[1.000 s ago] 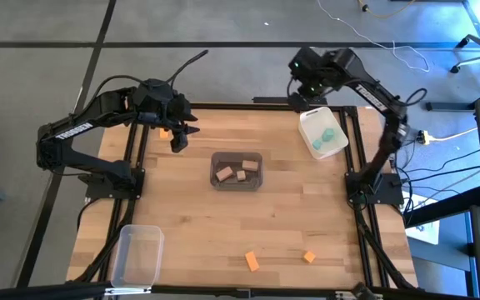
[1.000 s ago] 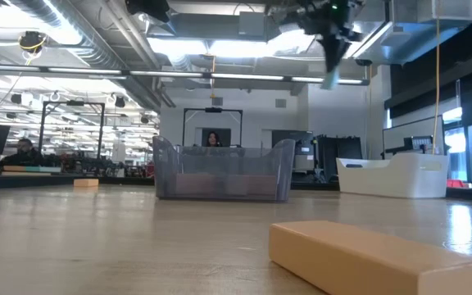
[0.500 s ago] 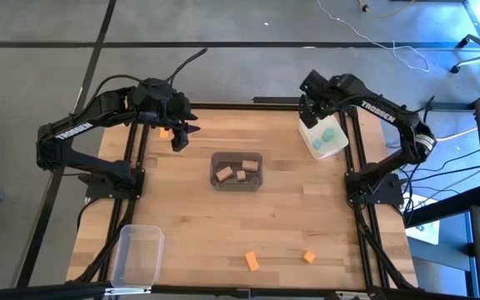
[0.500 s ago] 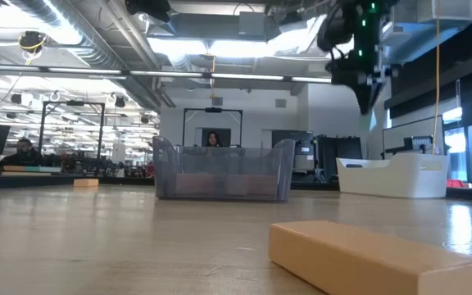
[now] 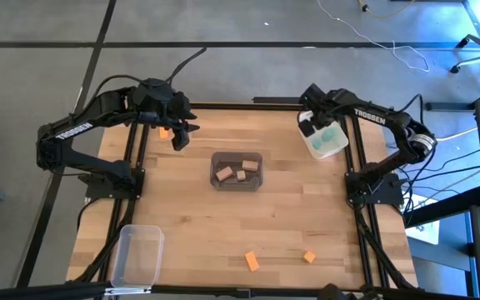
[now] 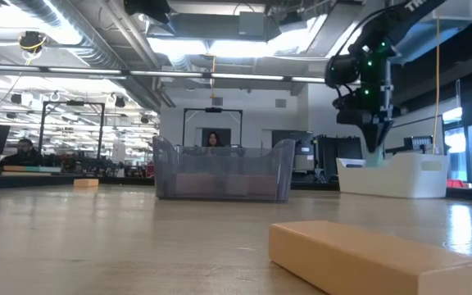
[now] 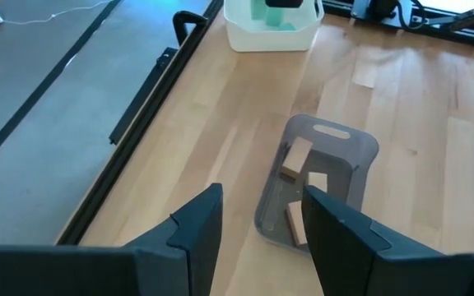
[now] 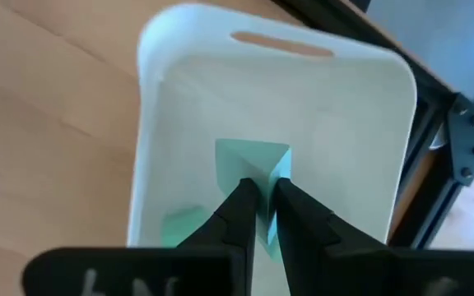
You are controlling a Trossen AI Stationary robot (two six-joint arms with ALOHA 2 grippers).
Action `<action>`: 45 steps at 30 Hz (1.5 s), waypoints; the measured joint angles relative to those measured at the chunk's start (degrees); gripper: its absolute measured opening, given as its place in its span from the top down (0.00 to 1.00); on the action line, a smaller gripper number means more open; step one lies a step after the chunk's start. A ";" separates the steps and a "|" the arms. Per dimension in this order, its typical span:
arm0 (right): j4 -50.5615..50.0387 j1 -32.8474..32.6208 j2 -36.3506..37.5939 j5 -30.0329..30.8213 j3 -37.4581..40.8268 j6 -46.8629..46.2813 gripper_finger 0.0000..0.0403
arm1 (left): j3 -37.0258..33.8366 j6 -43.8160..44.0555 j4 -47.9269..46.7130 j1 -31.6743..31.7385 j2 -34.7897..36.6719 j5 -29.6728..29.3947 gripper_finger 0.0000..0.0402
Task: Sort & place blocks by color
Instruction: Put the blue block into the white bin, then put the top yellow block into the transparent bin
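Observation:
My right gripper [image 5: 315, 127] hangs low over the white bin [image 5: 333, 148] at the table's far right, shut on a teal block [image 8: 267, 226]. Other teal pieces [image 8: 183, 222] lie on the bin's floor. In the low view this gripper [image 6: 375, 147] stands just above the bin's rim [image 6: 400, 176]. My left gripper [image 5: 179, 137] hovers open near the far left, beside an orange block [image 5: 164, 132]. Two more orange blocks [image 5: 252, 261] [image 5: 309, 257] lie by the near edge. Tan blocks [image 5: 237, 171] lie in the dark grey bin [image 5: 258, 185]. My right gripper pinches a teal block between its two fingers [image 8: 241, 205], coming from above and pointing down into the white bin. The block's teal face [image 8: 270, 234] shows in the narrow gap. Whether its lower end touches the bin floor cannot be told.
A clear bin [image 5: 138, 254] sits at the near left corner. The dark grey bin [image 7: 336, 140] stands mid-table. In the low view an orange block [image 6: 375, 258] lies close in the foreground. Bare wood lies between the grey bin and the near edge. People show in the room beyond.
My right gripper has come from above the table's far edge toward the near side and down, until it hangs just over the white bin, with the teal block still between its fingers.

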State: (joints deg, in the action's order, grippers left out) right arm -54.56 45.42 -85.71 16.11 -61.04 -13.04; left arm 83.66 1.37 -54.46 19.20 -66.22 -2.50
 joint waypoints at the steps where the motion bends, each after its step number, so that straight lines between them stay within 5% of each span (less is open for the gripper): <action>1: 0.07 0.23 0.00 -0.33 0.34 0.00 0.90 | 0.00 0.04 0.00 0.01 0.00 0.00 0.61; 13: 4.06 0.61 0.00 -1.24 2.97 -0.62 0.89 | 0.00 0.11 0.02 0.02 0.00 0.00 0.61; 27: 5.25 0.60 -0.02 -0.84 4.41 -2.78 0.70 | 0.00 0.85 -0.03 0.02 0.00 -0.10 0.61; 39: 2.16 -0.29 4.73 -3.56 -12.47 1.52 0.70 | 0.02 25.55 -15.48 2.96 -0.90 -13.91 0.61; 45: 2.25 -2.45 8.84 -6.01 -21.58 4.69 0.70 | -0.62 42.27 -21.56 4.67 -2.67 -15.06 0.61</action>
State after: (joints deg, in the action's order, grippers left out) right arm -52.31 42.97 -76.87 10.10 -82.62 -8.34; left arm 83.04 43.64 -76.01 23.87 -68.88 -17.56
